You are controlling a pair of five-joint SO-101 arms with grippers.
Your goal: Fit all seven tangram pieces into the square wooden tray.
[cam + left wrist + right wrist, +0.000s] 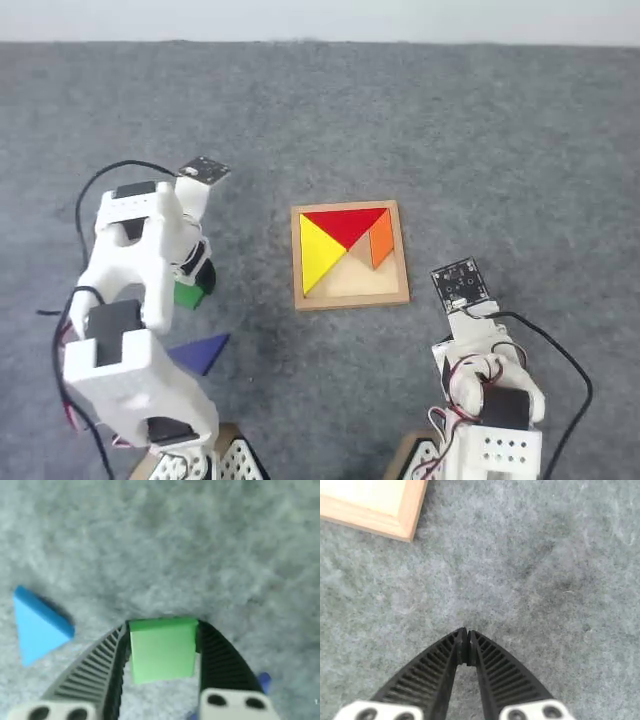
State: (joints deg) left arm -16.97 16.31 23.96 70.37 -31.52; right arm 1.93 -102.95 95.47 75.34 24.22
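The square wooden tray (352, 301) lies mid-table and holds a red triangle (345, 225), a yellow triangle (318, 254) and an orange piece (381, 240). Left of the tray, my left gripper (162, 627) is shut on a green square (162, 651), which the high view shows beside the arm (186, 296). A light blue triangle (39, 626) rests on the carpet close by. A dark blue triangle (201, 352) lies nearer the front. My right gripper (467, 647) is shut with nothing in it, over bare carpet just off a corner of the tray (407, 511).
Grey carpet covers the whole table. The left arm's body (135, 300) hides part of the carpet to the left of the tray. The right arm's base (488, 410) stands at the front right.
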